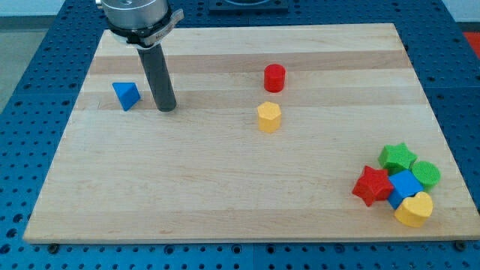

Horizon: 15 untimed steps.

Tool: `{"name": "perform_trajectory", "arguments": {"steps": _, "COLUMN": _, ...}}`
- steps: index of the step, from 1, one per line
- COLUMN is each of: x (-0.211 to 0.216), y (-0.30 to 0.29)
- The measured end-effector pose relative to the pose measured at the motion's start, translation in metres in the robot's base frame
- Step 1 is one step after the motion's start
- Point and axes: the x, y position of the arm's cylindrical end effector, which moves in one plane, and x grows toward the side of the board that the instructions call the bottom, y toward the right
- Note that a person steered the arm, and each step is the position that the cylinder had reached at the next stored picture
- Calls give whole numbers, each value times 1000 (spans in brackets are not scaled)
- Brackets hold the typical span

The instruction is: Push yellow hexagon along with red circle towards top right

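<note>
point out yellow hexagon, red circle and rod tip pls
yellow hexagon [269, 117]: camera view, board centre, point on its front face.
red circle [274, 77]: camera view, just above the hexagon, point on its side wall.
my tip [166, 108]: camera view, right of the blue triangle block [126, 94], point on rod's very end.

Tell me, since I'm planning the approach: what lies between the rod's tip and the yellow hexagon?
Nothing: the camera view shows bare board between my tip and the yellow hexagon.
</note>
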Motion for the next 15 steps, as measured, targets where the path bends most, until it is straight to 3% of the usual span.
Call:
{"name": "perform_trajectory", "arguments": {"steps": 1, "x": 62, "y": 80}}
{"name": "perform_trajectory", "arguments": {"steps": 2, "x": 75, "y": 93}}
{"name": "perform_trajectory", "arguments": {"steps": 3, "x": 129, "y": 97}}
{"name": "perform_trajectory", "arguments": {"steps": 4, "x": 122, "y": 159}}
{"name": "perform_trajectory", "arguments": {"steps": 5, "x": 122, "y": 162}}
{"name": "perform_trajectory", "arguments": {"steps": 6, "x": 82, "y": 162}}
{"name": "perform_trajectory", "arguments": {"steps": 7, "x": -15, "y": 162}}
{"name": "perform_trajectory", "arguments": {"steps": 8, "x": -46, "y": 162}}
{"name": "perform_trajectory", "arguments": {"steps": 10, "x": -17, "y": 162}}
{"name": "perform_trajectory", "arguments": {"steps": 11, "x": 46, "y": 207}}
{"name": "perform_trajectory", "arguments": {"steps": 12, "x": 7, "y": 263}}
{"name": "perform_trajectory", "arguments": {"steps": 13, "x": -51, "y": 276}}
{"name": "perform_trajectory", "arguments": {"steps": 15, "x": -114, "y": 267}}
